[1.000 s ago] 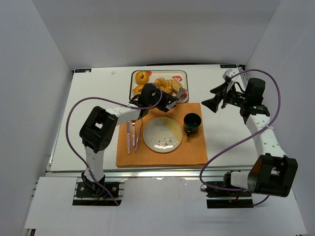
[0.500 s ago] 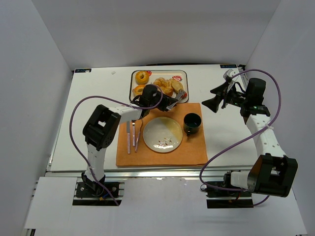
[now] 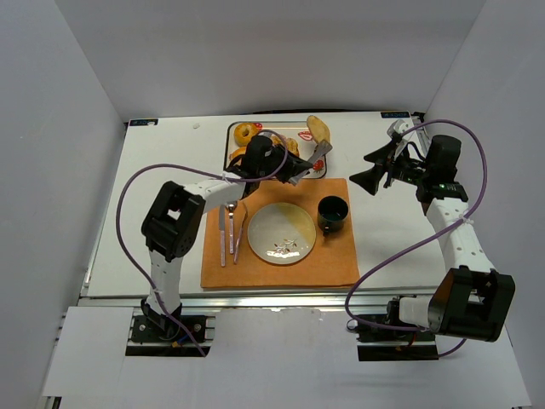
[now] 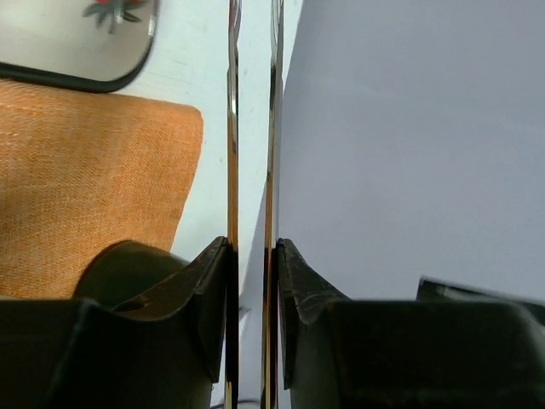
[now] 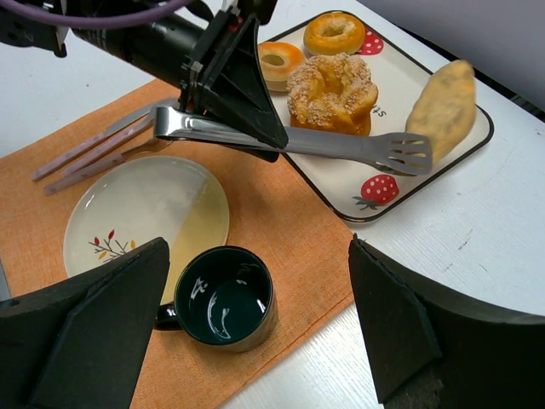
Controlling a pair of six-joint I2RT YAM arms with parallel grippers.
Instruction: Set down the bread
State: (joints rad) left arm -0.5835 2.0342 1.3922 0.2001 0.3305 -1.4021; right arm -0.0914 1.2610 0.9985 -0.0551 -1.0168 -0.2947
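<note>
Right wrist | left gripper (image 4: 253, 264) clamps tongs (image 5: 341, 146); right gripper (image 3: 370, 169) wide, empty | bread (image 5: 443, 98) held up in tongs, over tray (image 5: 417, 175) rim | risk: nudge tips it off

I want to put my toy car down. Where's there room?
The white table left of the orange placemat is bare. So is the plate, between the cutlery and the cup. The tray is crowded: doughnuts, and, held up over it, the bread in the tongs in the left gripper.

White table (image 3: 170, 170) carries orange placemat (image 3: 281, 273) and tray (image 5: 338, 184).
</note>
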